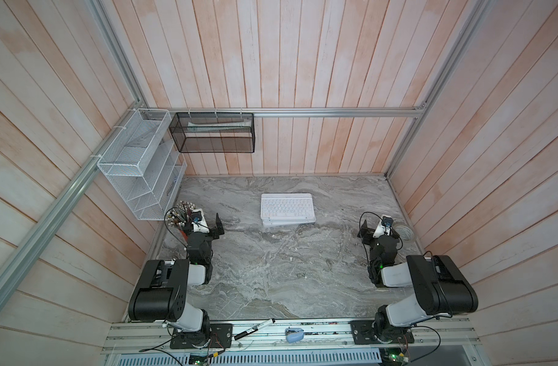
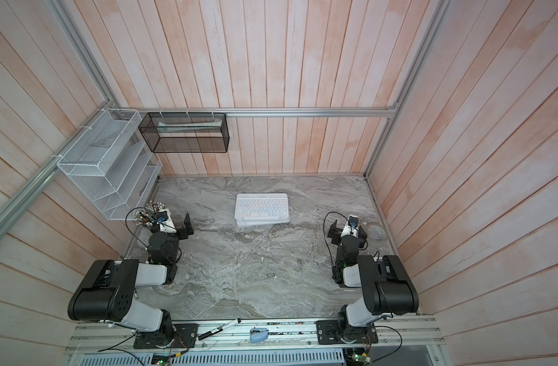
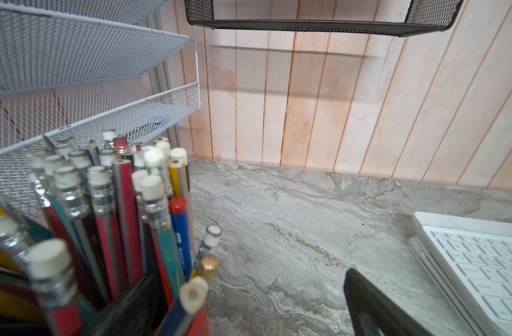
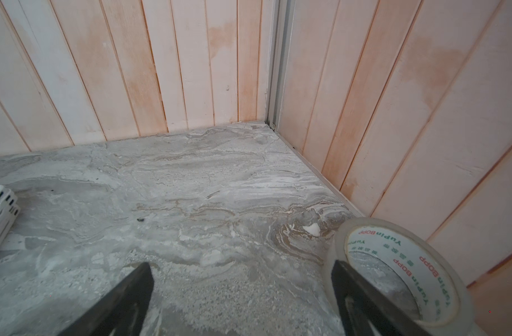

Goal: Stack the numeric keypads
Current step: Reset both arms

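Several numeric keypads (image 1: 288, 209) in one stack, far-centre on bench (image 1: 271, 269); left gripper (image 1: 204, 228) and right gripper (image 1: 380, 234) spread wide, empty.

On grey marble-patterned tabletop (image 1: 271, 272), behind centre: stack of slim white-framed rectangular keypads (image 1: 288, 209), lower ones jutting slightly frontward. At left edge: red cup of pencils (image 1: 181, 218), beneath white wire-mesh tiered rack (image 1: 138, 177) on left wall. On back wall, right of rack: black mesh basket (image 1: 214, 134). At right edge: roll of clear tape (image 1: 403, 231). On front aluminium rail (image 1: 328, 329): black-and-white marker (image 1: 254, 329), left of small pale-blue gadget (image 1: 294, 334).
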